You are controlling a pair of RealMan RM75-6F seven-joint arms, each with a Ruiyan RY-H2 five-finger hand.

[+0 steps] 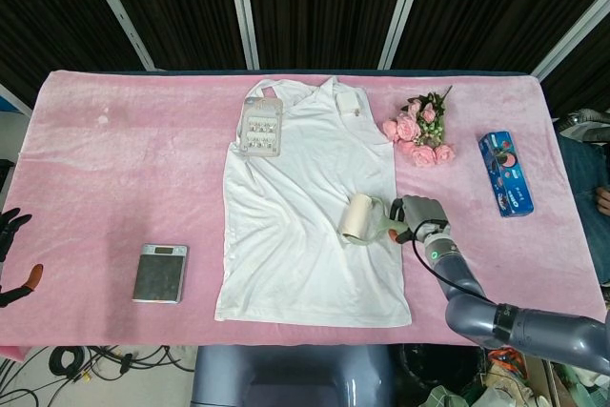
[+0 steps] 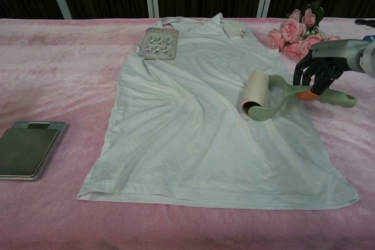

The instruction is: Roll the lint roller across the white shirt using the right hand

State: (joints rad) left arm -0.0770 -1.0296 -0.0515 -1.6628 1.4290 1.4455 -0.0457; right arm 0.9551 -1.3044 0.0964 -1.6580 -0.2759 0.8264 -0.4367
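- Tablecloth [image 1: 124,159], pink and plush, covers the whole table.
- White shirt [image 1: 305,178] lies flat at the centre, collar toward twelve o'clock, hem toward six, with soft creases fanning across the cloth.
- Right arm [image 1: 515,326] comes in from five o'clock, grey, low over the cloth.
- Right hand [image 2: 321,69] has its dark fingers [image 2: 304,74] curled around the handle of the lint roller [image 2: 258,93]; the roll rests on the shirt near its three o'clock edge, while the green handle reaches out past that edge over the pink cloth.
- Scale [image 1: 159,273], flat and grey, sits at eight o'clock, well apart from the shirt.
- Bouquet of pink roses [image 1: 419,131] lies at two o'clock, just beside the shirt's shoulder.
- Blue packet [image 1: 505,173] lies at three o'clock, beyond the roses.
- Blister pack [image 1: 261,128] rests on the shirt's upper part, at eleven o'clock.
- Left hand [image 1: 11,226] shows only at the nine o'clock frame edge, dark fingers apart, holding nothing.
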